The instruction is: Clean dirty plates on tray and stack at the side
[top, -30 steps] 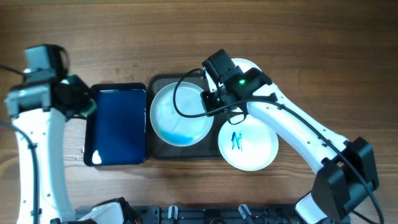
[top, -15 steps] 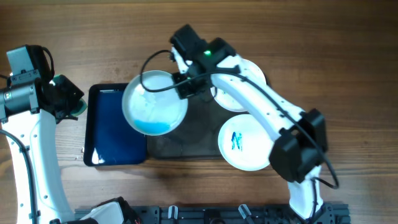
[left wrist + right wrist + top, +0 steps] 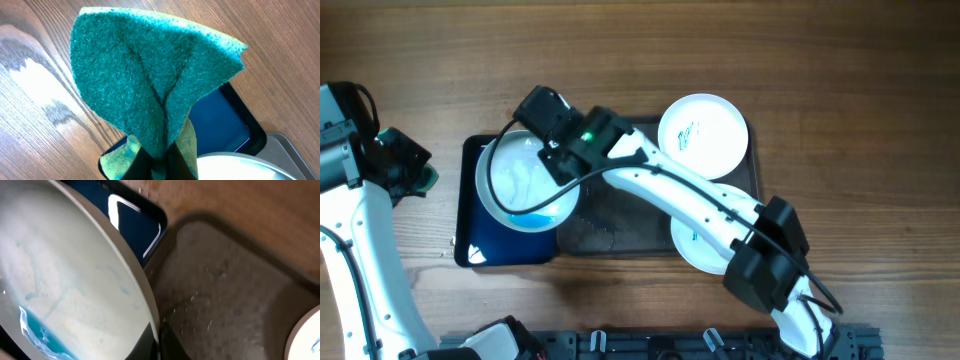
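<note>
My right gripper [image 3: 560,152] is shut on the rim of a white plate [image 3: 520,180] and holds it over the glossy blue tray [image 3: 480,243]. In the right wrist view the plate [image 3: 65,280] is tilted, with blue smear at its low edge, and the gripper [image 3: 157,341] pinches its rim. A second plate [image 3: 703,135] with blue-green scribble sits at the dark grey tray's [image 3: 620,228] far right corner. A third plate [image 3: 692,245] lies mostly under my right arm. My left gripper [image 3: 408,165] is shut on a green sponge [image 3: 150,85], left of the blue tray.
The blue tray [image 3: 220,120] lies right against the grey tray's left side. The grey tray's floor [image 3: 225,295] looks speckled with droplets. Bare wooden table surrounds both trays. My right arm stretches diagonally across the grey tray.
My right arm has carried the plate left, from the grey tray to above the blue tray. My left arm has drawn back to the left with the sponge.
</note>
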Available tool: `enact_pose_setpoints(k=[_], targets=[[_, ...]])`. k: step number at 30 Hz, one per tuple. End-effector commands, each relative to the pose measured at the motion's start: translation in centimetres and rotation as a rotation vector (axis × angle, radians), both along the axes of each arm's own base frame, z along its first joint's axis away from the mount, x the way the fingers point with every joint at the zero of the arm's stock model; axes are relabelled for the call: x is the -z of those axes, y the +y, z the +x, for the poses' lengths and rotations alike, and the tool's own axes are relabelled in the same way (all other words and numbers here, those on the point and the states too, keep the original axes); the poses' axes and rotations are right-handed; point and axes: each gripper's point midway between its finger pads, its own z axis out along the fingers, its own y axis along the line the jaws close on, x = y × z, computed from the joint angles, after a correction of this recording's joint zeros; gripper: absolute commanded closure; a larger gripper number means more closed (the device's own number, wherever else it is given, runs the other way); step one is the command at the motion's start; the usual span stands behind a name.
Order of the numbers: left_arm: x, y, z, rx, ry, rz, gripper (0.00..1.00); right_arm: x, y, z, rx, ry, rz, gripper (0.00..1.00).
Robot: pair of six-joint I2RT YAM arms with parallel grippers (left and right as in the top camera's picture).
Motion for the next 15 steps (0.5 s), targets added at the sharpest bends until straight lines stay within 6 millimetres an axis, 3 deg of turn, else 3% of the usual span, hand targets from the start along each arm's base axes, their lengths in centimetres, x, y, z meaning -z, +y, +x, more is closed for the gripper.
enact_pose_setpoints(k=[1,15], targets=[[-1.3,0.5,0.0,-0.010,-0.035,0.019,0.96,-1.4,1.0,1.1,0.033,-0.134,-0.014,0.95],[-1.2,0.5,0.0,-0.010,-0.034,0.019,0.96,-7.7,5.1,-0.2,-0.091,-0.670,-0.217,0.95]])
